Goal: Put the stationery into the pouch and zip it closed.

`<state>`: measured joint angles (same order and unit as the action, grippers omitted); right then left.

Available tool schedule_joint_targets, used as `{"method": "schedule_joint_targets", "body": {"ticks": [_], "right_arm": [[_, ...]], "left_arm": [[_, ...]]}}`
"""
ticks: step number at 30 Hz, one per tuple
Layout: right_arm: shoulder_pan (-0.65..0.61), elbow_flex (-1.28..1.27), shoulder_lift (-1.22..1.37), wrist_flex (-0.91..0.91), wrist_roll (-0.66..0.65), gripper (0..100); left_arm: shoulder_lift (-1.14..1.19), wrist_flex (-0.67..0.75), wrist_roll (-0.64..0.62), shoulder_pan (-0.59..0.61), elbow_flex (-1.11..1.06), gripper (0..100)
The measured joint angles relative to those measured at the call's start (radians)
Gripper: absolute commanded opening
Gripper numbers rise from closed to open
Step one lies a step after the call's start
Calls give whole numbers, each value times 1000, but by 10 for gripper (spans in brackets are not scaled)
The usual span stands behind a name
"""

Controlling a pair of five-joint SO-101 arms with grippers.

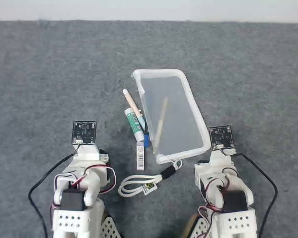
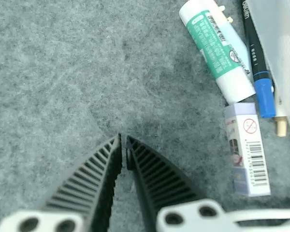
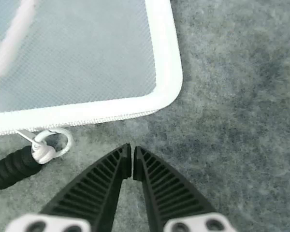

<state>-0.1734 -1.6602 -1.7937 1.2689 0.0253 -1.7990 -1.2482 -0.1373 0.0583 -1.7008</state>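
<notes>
A translucent white pouch lies flat in the middle of the table with one wooden stick inside it. Along its left side lie a wooden pencil, a green and white glue stick, a blue-capped pen and a small barcoded box. My left gripper is shut and holds nothing, low over bare carpet beside the glue stick and the box. My right gripper is shut too, just off the pouch corner, near the zipper pull ring.
A white lanyard with a black connector runs from the pouch's near corner towards the space between the two arms. Grey carpet covers the table, with wide free room at the left, right and back.
</notes>
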Motion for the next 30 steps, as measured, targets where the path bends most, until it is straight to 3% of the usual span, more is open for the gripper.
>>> {"method": "schedule_joint_targets", "body": {"ticks": [22, 30], "right_arm": [[0, 0, 0, 0, 0, 6], [0, 0, 0, 0, 0, 6]], "left_arm": [[0, 0, 0, 0, 0, 12], [0, 0, 6, -54, 3, 12]]}}
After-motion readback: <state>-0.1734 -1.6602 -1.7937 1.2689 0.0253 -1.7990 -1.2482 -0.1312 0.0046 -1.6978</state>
